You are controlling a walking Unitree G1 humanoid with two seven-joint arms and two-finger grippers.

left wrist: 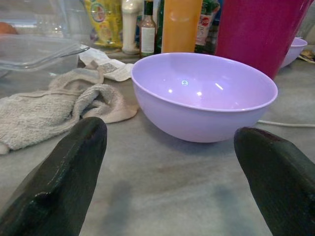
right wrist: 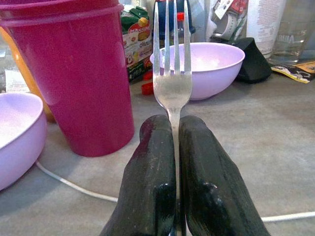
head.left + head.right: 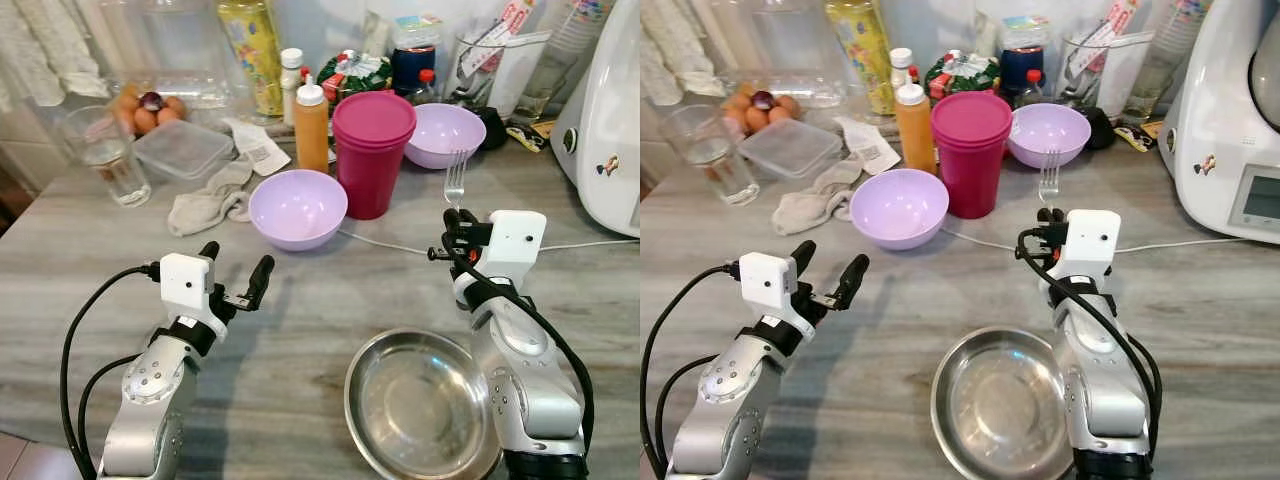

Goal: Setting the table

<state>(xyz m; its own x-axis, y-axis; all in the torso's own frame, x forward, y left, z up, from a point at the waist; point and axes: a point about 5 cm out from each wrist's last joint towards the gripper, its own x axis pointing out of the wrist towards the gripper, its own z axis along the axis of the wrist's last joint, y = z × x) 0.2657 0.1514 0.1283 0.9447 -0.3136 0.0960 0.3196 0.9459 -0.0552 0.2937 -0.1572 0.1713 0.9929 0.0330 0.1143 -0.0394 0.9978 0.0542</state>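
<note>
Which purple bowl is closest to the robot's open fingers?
The lilac plastic bowl beside the grey cloth, just ahead of the left gripper. The other purple bowl sits behind the pink cups.

Both silver arms reach forward over the table [image 3: 300,330]. The left gripper [image 3: 236,268] has its fingers spread wide apart; the right gripper [image 3: 455,216] is clamped together on a fork [image 3: 455,182].

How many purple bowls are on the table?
2. One purple bowl sits ahead of the open left tool; the other sits right of the pink cups. Clutter behind may hide more.
</note>
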